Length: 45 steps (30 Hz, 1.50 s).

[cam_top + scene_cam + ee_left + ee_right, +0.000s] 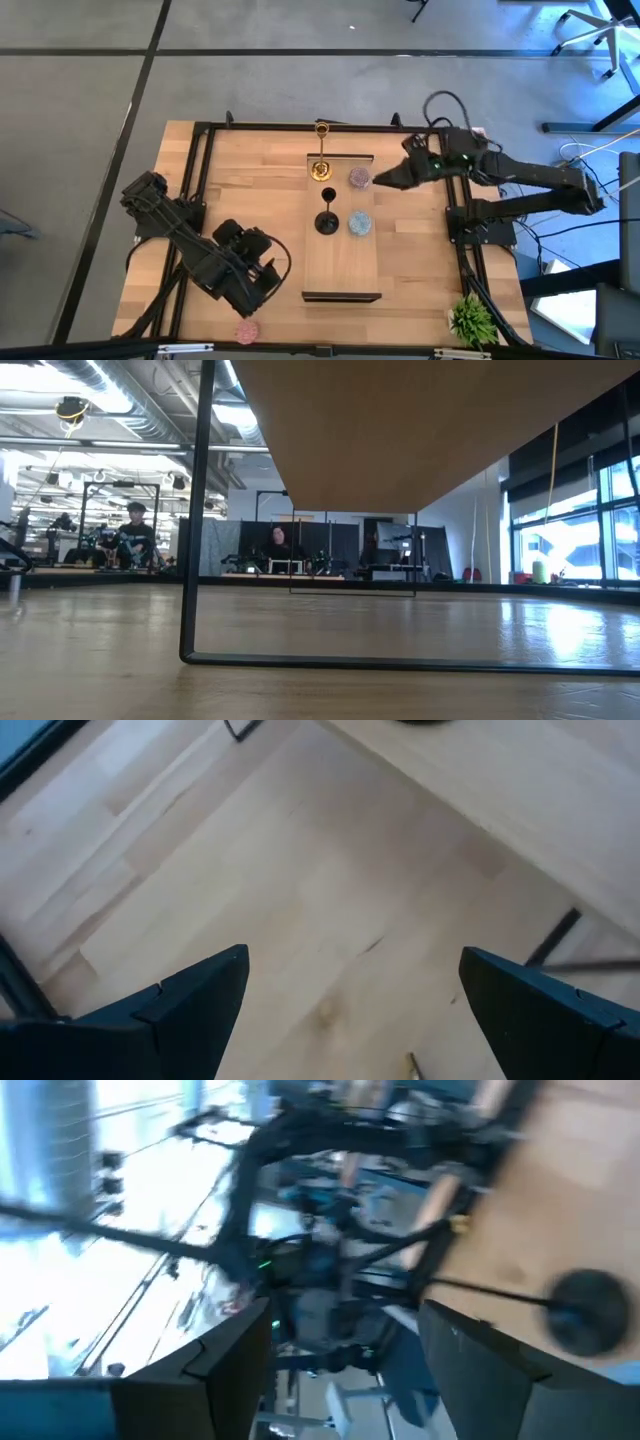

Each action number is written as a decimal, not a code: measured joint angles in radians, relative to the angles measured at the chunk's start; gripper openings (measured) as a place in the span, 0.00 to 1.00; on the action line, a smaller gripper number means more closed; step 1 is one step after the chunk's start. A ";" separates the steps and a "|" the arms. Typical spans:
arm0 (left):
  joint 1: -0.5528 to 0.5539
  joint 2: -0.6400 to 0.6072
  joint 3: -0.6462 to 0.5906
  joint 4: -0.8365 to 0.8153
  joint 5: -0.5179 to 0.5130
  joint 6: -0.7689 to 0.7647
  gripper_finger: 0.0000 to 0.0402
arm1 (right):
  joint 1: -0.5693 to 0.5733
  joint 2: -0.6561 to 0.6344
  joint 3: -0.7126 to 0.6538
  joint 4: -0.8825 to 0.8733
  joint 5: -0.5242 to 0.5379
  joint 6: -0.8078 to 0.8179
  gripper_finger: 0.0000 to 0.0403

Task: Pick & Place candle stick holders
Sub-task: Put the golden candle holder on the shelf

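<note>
Table (250,190): my raised shelf (341,275) carries four holders.
Left gripper (262,287): spread, empty.
Right gripper (378,181): parted beside mauve holder (359,178).

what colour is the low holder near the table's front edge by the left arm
Speckled pink holder, seen best in the high view.

A light wooden table (420,270) carries a raised pale wooden shelf board (343,262) on a thin black metal frame (195,560). A small green leafy plant (472,320) stands at one table corner. Beyond the table, people (135,532) sit at desks.
</note>
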State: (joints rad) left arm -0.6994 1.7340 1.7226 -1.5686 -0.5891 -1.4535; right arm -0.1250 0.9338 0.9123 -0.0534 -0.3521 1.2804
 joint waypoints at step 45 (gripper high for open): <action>-0.032 0.127 0.001 0.199 0.509 -0.796 0.90 | 0.878 0.120 0.000 -0.194 0.756 -0.015 0.63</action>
State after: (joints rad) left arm -0.7315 1.8611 1.7233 -1.3696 -0.0805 -2.2492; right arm 0.7526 1.0538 0.9119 -0.2471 0.4037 1.2655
